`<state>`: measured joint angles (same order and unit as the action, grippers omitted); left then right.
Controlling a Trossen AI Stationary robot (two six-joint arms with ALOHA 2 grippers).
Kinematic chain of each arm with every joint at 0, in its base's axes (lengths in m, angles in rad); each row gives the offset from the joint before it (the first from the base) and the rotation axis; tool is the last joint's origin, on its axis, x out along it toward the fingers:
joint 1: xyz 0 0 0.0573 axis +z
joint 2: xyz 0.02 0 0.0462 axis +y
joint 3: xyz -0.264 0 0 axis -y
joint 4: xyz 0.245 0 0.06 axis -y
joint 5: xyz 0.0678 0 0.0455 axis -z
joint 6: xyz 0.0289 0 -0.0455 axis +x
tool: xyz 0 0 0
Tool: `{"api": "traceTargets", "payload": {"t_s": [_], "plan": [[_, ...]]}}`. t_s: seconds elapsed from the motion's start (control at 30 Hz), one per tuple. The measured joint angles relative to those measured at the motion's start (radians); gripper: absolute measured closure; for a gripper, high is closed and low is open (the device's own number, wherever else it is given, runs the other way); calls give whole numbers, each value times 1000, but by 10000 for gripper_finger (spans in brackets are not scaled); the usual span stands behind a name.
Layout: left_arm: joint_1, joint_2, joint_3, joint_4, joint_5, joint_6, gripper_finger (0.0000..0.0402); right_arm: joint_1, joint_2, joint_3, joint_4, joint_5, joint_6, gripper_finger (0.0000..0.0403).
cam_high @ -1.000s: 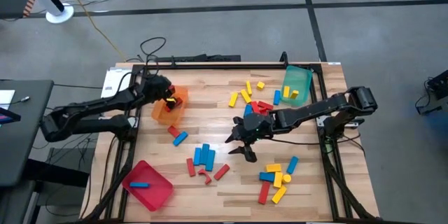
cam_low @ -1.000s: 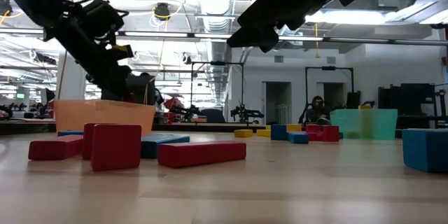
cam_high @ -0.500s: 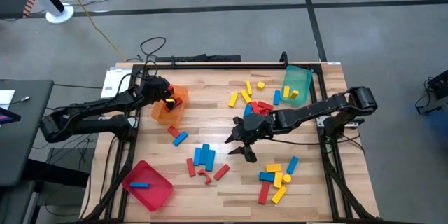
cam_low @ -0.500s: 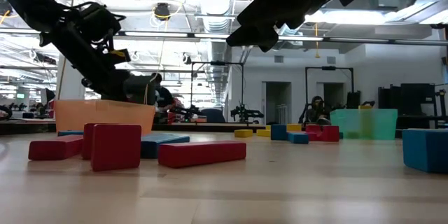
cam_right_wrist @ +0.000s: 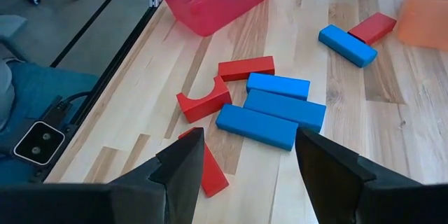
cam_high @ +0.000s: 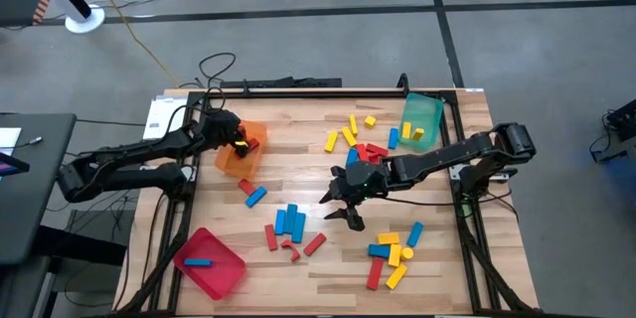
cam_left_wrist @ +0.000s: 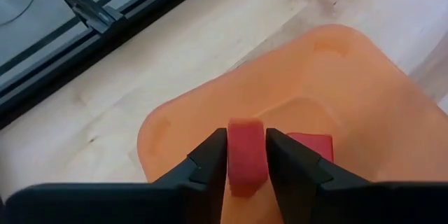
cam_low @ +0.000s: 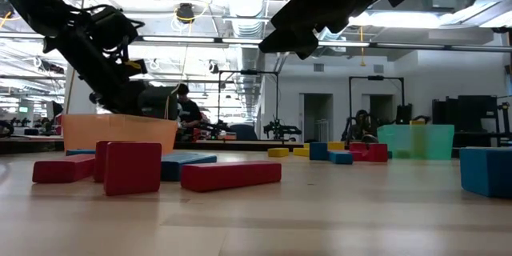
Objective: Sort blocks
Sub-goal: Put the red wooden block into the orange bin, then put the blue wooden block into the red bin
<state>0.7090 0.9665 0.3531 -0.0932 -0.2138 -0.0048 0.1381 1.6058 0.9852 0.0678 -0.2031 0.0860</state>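
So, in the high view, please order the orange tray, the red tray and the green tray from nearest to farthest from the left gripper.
1. Orange tray: directly under the left gripper.
2. Red tray: at the table's near left corner.
3. Green tray: at the far right corner.

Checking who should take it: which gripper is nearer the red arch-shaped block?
Right. The right gripper hovers well above the table, to the back right of the red arch block; the left gripper is away over the orange tray.
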Motion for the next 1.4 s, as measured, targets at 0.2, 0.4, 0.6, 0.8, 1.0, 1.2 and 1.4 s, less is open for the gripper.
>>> {"api": "traceTargets", "payload": {"t_s": [0.2,0.4,0.6,0.8,1.0,1.2,1.4], "plan": [[0,0,0,-8,0,0,282,9,0,0,1,0,4,165],[0,0,0,-4,20,6,257,14,0,0,0,0,13,165],[0,0,0,-2,20,15,216,13,0,0,0,0,14,165],[0,-26,0,-3,21,23,176,13,0,0,0,0,14,165],[0,-121,1,-16,26,34,164,12,0,0,0,0,12,165],[-21,-257,1,-25,45,25,164,10,0,0,0,0,11,165],[-85,-384,31,-23,112,-1,164,2,0,0,0,0,6,165]]}}
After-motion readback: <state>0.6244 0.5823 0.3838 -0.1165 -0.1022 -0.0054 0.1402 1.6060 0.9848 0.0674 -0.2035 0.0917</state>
